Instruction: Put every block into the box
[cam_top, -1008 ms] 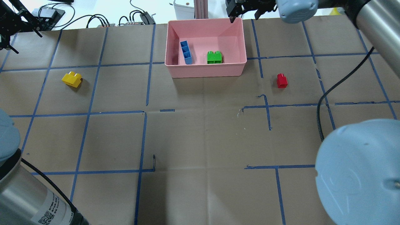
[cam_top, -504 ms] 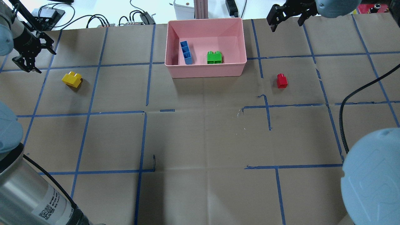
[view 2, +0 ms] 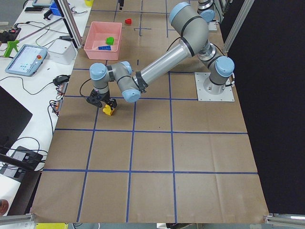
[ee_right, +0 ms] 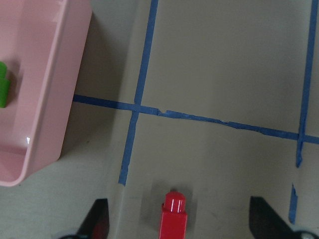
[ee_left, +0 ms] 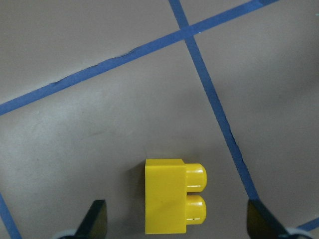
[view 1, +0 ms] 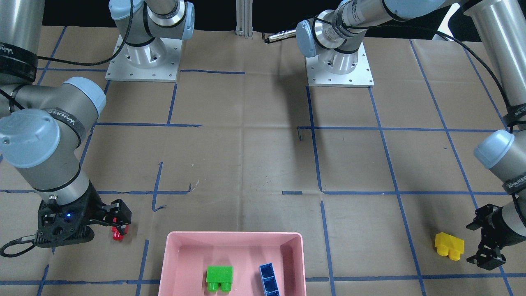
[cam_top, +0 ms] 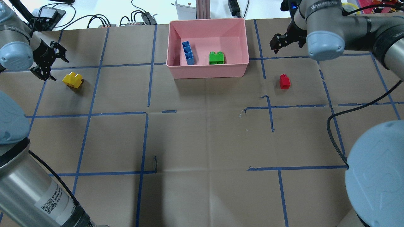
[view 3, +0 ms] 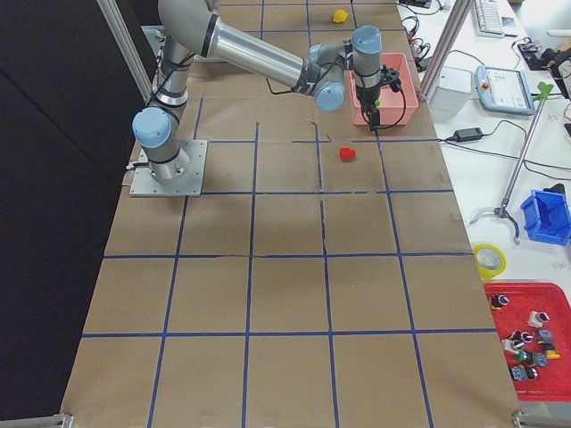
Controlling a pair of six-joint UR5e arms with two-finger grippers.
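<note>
The pink box [cam_top: 208,72] stands at the table's far middle and holds the blue block [cam_top: 188,53] and the green block [cam_top: 216,58]. The yellow block [cam_top: 73,80] lies on the paper at the far left. My left gripper [cam_top: 50,63] hovers open just above and beside it. In the left wrist view the yellow block [ee_left: 174,199] sits between the spread fingertips [ee_left: 97,219]. The red block [cam_top: 284,81] stands right of the box. My right gripper [cam_top: 279,42] is open above it, and the red block [ee_right: 173,219] shows between its fingertips [ee_right: 264,219].
An aluminium post [cam_top: 202,8], cables and devices stand beyond the table's far edge. Both arm bases [view 1: 339,65] are bolted at the robot's side. Blue tape lines cross the brown paper. The box's near wall [ee_right: 45,99] lies left of the red block.
My left gripper has come down toward the yellow block. My right gripper has moved from the box's far right corner rightward and nearer, over the red block. No block moved.
</note>
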